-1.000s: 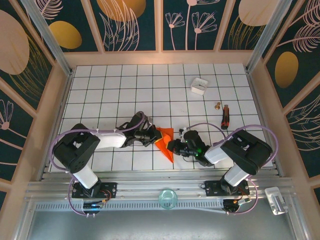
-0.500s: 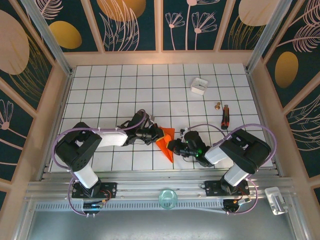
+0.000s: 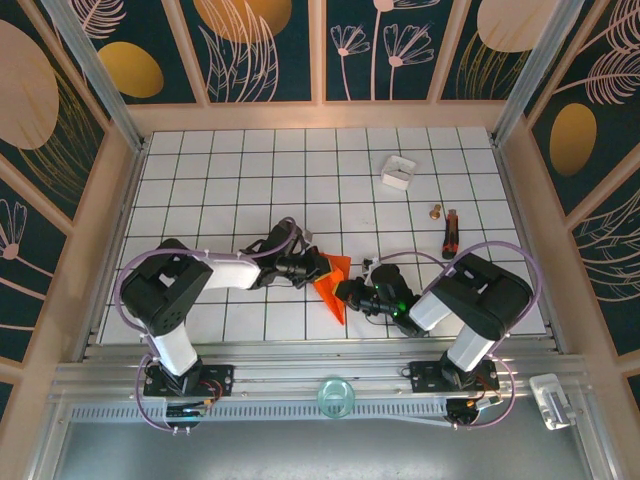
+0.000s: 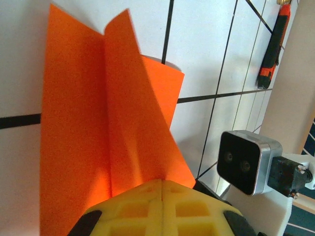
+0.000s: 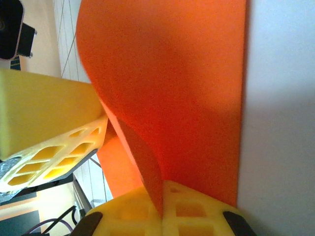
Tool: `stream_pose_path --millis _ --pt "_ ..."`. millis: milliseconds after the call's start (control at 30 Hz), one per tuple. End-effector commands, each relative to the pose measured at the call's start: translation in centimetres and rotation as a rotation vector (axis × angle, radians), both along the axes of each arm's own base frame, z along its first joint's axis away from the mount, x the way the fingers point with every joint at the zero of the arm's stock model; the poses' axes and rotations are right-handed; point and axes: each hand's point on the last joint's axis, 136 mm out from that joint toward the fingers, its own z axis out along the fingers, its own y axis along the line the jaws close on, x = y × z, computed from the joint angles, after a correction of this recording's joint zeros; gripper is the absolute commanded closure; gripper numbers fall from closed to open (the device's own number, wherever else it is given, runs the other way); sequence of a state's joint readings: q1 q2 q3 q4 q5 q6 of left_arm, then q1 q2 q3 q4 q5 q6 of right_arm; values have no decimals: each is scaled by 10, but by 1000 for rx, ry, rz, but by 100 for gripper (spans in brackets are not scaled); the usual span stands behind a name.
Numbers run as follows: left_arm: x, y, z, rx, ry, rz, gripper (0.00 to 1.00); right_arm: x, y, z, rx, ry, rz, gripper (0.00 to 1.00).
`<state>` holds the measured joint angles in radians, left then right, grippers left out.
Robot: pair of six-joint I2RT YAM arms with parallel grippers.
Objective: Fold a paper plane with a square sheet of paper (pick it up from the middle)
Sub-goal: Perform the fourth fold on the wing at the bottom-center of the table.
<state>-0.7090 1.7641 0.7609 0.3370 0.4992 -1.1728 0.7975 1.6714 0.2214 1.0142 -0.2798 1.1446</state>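
Over the last second the left arm [image 3: 215, 272] has edged right, its jaws already closed on the paper [image 3: 330, 283]. The paper now looks narrower and more tightly folded than before. The right arm [image 3: 440, 300] has only turned its jaws a little.

The paper sits near the middle of the desk [image 3: 220, 170], toward the near edge, between the two arms. A white box [image 3: 398, 172], a small brass piece [image 3: 436, 212] and a red-black cutter [image 3: 450, 232] lie well apart from it, farther back on the right.

The left jaws are pressed together, pinching the paper; in the left wrist view it fans out creased from the yellow pads [image 4: 147, 209]. The right jaws are likewise clamped on a fold of the paper. Both arms reach low and inward over the desk.
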Motion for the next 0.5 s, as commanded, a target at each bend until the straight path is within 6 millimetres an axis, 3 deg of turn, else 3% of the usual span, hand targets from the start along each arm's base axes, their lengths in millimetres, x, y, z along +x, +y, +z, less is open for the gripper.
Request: stream_pose_path --millis 0,233,467 --pt "4 -12 7 -25 -33 -49 100 -27 -36 -61 -193 184 -35 100" --pt "4 -11 -2 6 -18 -58 100 -27 -38 -63 -198 198 -43 100" --pt "0 -4 4 5 -30 -50 98 -29 -42 -67 -218 216 -56 100"
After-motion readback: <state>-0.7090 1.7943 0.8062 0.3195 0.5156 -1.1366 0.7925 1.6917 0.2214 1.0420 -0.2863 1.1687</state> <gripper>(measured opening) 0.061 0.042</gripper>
